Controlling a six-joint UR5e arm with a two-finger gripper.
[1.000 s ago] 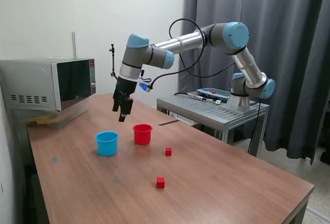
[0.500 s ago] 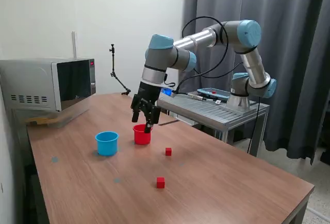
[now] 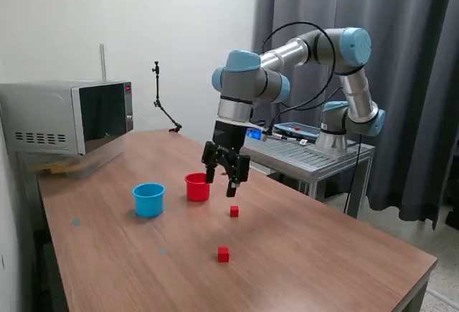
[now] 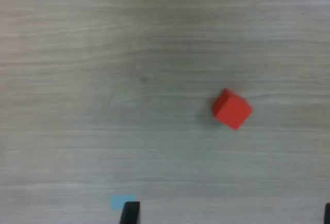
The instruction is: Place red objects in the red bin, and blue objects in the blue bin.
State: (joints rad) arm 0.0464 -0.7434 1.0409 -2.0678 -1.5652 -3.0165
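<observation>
Step in hand: the approach to a red cube; nothing is grasped, and the gripper (image 3: pixel 228 176) hangs above the bench (image 3: pixel 323 254), over the gap between the red bin (image 3: pixel 198 186) and the nearer red cube (image 3: pixel 234 211).
Gripper state: fingers apart and empty; in the wrist view only two dark fingertips show at the frame's edge, spread wide with bare wood between them.
Target, as I judge it: the red cube near the red bin, which the wrist view shows as a red cube (image 4: pixel 231 109) lying turned at an angle to the wood grain and off to one side of the line between the fingers.
Next move calls for: shifting sideways until the cube sits between the fingers, perhaps turning the wrist to meet its flat faces, then coming down and closing.
Red cubes counted: two on the bench, the second red cube (image 3: pixel 223 254) further toward the camera, well apart from the first.
Blue cubes counted: none visible on the bench; whether any lie inside the blue bin (image 3: pixel 148 199) cannot be told.
Bins counted: two, one red and one blue, standing upright near each other but apart.
</observation>
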